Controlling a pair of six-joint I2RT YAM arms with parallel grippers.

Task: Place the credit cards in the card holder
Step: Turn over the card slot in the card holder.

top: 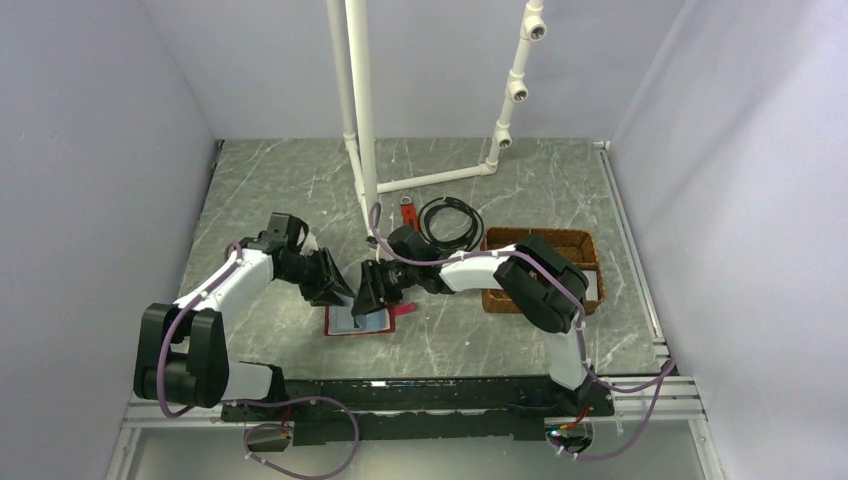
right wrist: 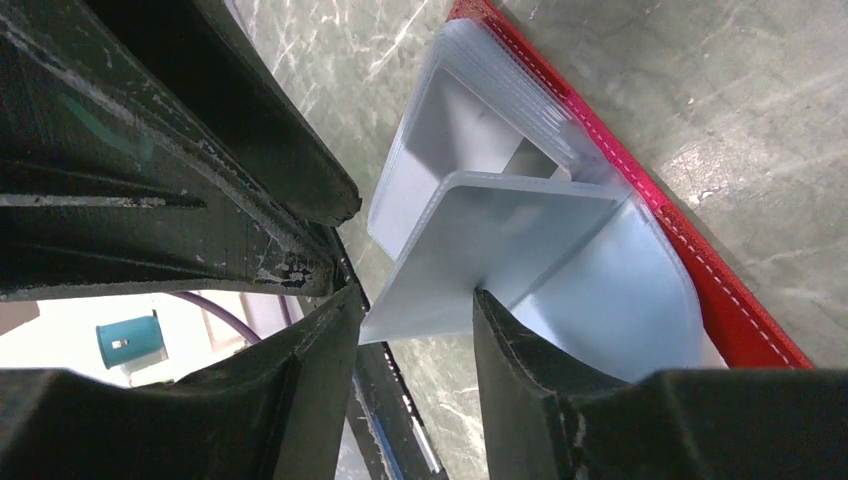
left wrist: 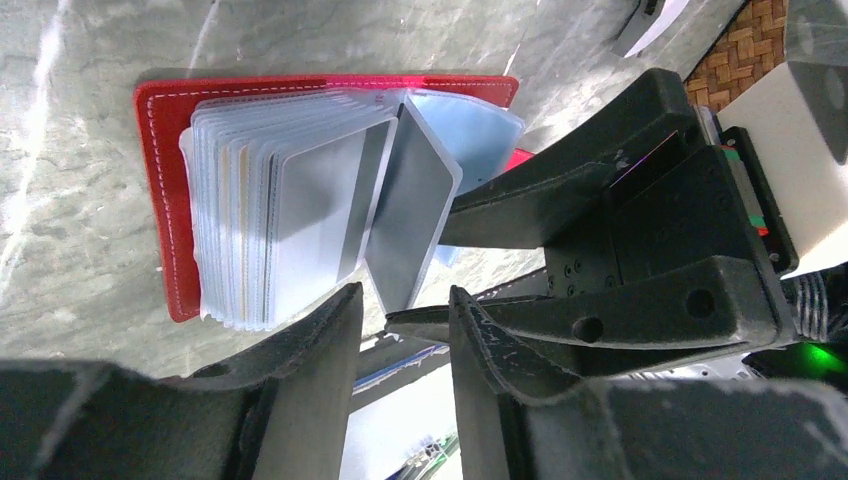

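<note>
The red card holder [top: 331, 322] lies open on the table, its clear pockets fanned up [left wrist: 165, 200] [right wrist: 700, 290]. One clear pocket page [left wrist: 410, 220] stands tilted at the open pockets, its far end joined to the holder. My right gripper [top: 372, 298] is part open and opening at this page. My left gripper [top: 338, 288] is open just left of it. Its fingers [left wrist: 330, 340] sit at the pocket stack, with the page's corner and one right fingertip in its gap [left wrist: 405, 300].
A brown woven tray [top: 500, 300] with pale cards [top: 593, 285] stands to the right. A coiled black cable [top: 450, 220] and a red tool [top: 407, 212] lie behind the wallet. A white pipe frame [top: 360, 120] rises at the back.
</note>
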